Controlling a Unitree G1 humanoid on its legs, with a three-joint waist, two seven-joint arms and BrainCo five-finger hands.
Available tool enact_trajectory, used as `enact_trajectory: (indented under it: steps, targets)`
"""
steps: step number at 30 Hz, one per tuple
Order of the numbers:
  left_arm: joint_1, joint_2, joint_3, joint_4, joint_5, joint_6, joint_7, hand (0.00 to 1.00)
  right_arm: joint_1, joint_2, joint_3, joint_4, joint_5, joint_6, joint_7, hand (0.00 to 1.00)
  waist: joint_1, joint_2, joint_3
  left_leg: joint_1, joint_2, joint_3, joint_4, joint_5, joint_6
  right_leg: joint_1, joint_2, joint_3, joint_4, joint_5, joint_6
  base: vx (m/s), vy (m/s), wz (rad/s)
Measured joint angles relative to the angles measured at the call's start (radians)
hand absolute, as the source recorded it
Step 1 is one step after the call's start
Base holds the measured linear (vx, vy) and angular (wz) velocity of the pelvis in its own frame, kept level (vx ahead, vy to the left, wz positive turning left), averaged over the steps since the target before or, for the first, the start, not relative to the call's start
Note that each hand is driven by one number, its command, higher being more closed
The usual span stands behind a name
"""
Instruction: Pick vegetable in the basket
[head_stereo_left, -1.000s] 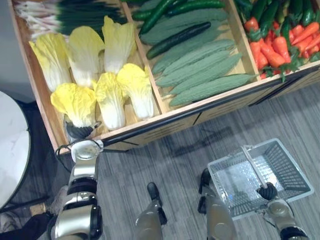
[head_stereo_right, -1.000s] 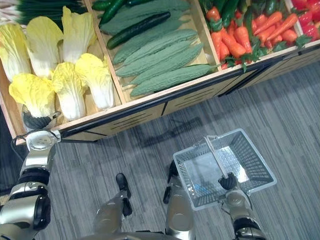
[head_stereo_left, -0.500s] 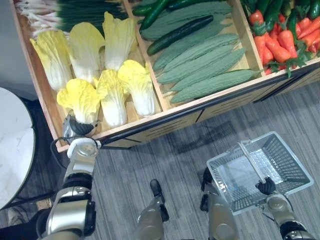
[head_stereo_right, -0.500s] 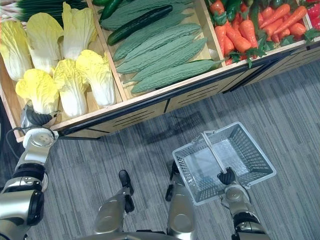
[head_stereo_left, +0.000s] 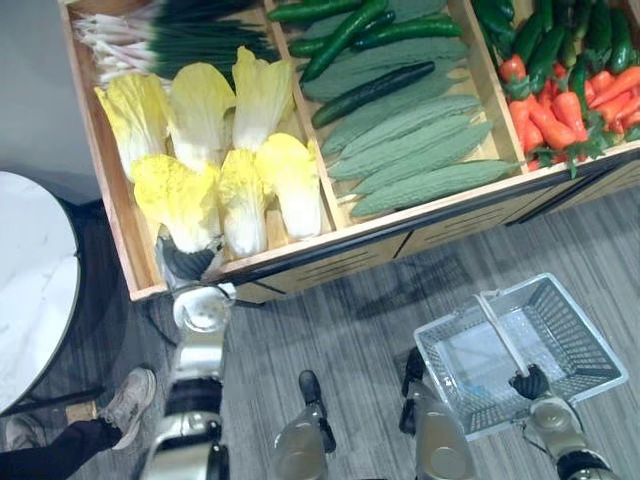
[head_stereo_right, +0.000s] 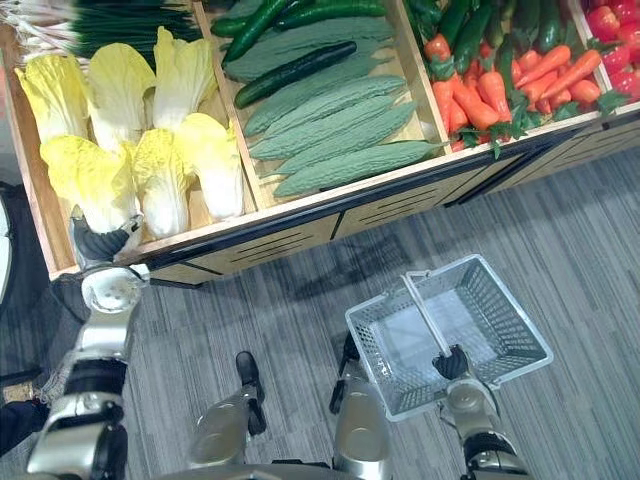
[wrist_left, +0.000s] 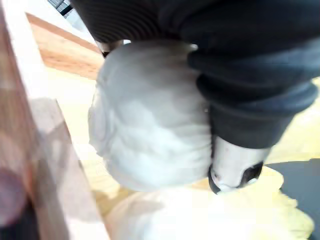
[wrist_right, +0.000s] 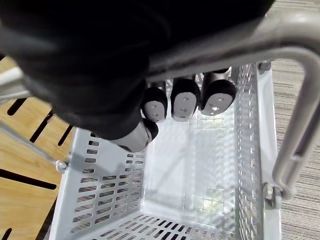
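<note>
One cabbage (head_stereo_left: 178, 195) clasped in the left hand (head_stereo_left: 187, 264).

Left arm (head_stereo_left: 199, 352): rises from the lower left, forearm close to straight, stretched forward.
Left hand (head_stereo_left: 188, 264): dark ribbed cover faces up; the palm sits against the white base of a cabbage (head_stereo_left: 178, 195).
Left fingers (wrist_left: 234, 171): the left wrist view shows one silver, dark-tipped finger curled round the white stem, with the rest hidden under the cover.
Right arm (head_stereo_left: 562, 445): enters from the lower right and is held low, close to the body.
Right hand (head_stereo_left: 529, 382): closed on the basket handle (head_stereo_left: 497, 330), dark cover on top.
Right fingers (wrist_right: 184, 104): curled in a row under the bar, with the thumb (wrist_right: 138, 138) tucked beside them.
</note>
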Motion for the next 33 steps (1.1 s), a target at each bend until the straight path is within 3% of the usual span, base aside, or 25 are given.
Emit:
enact_trajectory:
  steps: [10, 15, 20, 25, 28, 33]
  targets:
    - [0.059, -0.059, 0.015, -0.348, 0.039, -0.016, 0.087, 1.0, 0.065, 0.019, -0.12, 0.031, 0.006, 0.022, -0.001, 1.0, 0.0, -0.004, -0.09, 0.043, 0.0, 0.037, -0.02, -0.002, -0.004, 0.012, 0.008, 0.043, -0.005, 0.0, 0.008, 0.01, 0.005, -0.11]
    - [0.065, -0.041, -0.094, -0.511, 0.087, -0.065, 0.083, 1.0, 0.075, -0.003, -0.12, 0.022, 0.005, 0.022, 0.004, 1.0, -0.002, -0.004, -0.129, 0.09, -0.001, 0.101, -0.037, -0.013, -0.012, 0.015, 0.024, 0.106, -0.02, 0.008, 0.018, 0.03, 0.005, -0.38]
    - [0.1, 0.099, -0.287, -0.528, 0.108, -0.154, -0.057, 1.0, 0.056, -0.143, 0.072, -0.14, 0.001, 0.013, 0.064, 1.0, -0.028, -0.005, -0.146, 0.155, 0.008, 0.237, 0.007, -0.079, -0.025, 0.009, 0.054, 0.243, -0.024, 0.018, 0.033, 0.04, 0.007, -0.79]
    - [0.089, 0.186, -0.443, -0.519, 0.081, -0.245, -0.196, 1.0, 0.009, -0.277, 0.234, -0.295, 0.002, -0.05, 0.114, 1.0, -0.078, 0.0, -0.156, 0.193, 0.039, 0.398, 0.125, -0.19, -0.04, -0.011, 0.101, 0.414, -0.027, 0.036, 0.052, 0.03, 0.022, -0.98]
    - [0.073, 0.242, -0.547, -0.479, 0.024, -0.276, -0.267, 1.0, 0.0, -0.309, 0.3, -0.375, 0.001, -0.077, 0.136, 1.0, -0.082, 0.0, -0.158, 0.24, 0.044, 0.476, 0.146, -0.225, -0.053, -0.011, 0.125, 0.504, -0.028, 0.044, 0.061, 0.01, 0.052, -0.85]
    - [0.009, 0.332, -0.768, -0.452, -0.068, -0.281, -0.377, 1.0, -0.008, -0.355, 0.384, -0.52, -0.002, -0.082, 0.157, 1.0, -0.079, 0.0, -0.165, 0.293, 0.06, 0.593, 0.183, -0.264, -0.074, -0.008, 0.161, 0.595, -0.028, 0.057, 0.073, -0.02, 0.011, -0.59]
